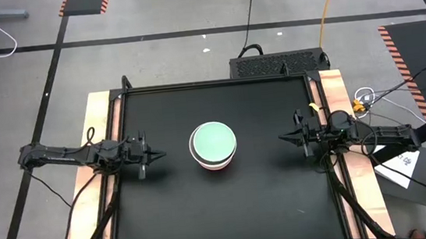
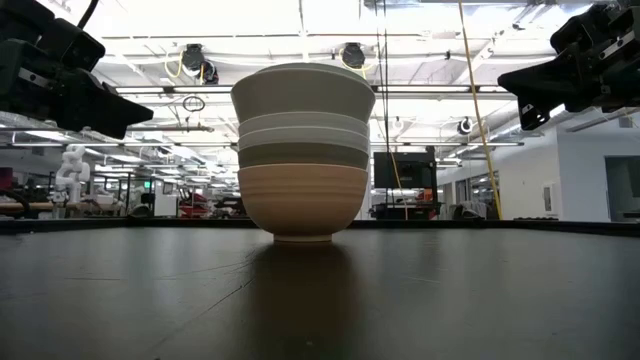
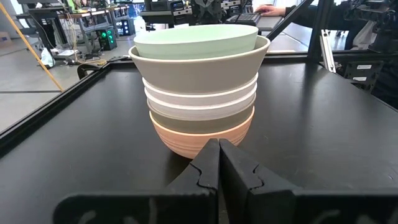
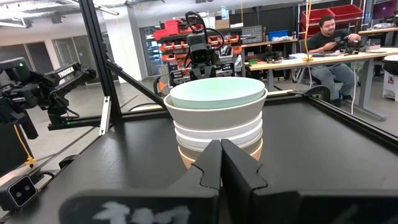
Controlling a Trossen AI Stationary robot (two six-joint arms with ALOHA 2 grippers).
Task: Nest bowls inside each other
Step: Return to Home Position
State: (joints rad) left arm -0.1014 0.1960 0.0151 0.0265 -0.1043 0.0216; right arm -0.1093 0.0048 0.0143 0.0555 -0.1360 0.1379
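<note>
Black worktop (image 1: 175, 209) fills the high view: the bowls (image 1: 214, 144) sit nested in one stack at its middle, green on top, with the left claw (image 1: 158, 155) and right claw (image 1: 284, 137) well apart from it on either side. Low view: the stack stands upright. Wrist views: both claws are pressed together and empty. Homing well likely means pulling away level, never brushing the stack.

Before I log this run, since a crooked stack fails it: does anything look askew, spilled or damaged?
Nothing stands out. The bowls sit nested in one upright stack; left end effector and right end effector are shut, clear of it.
</note>
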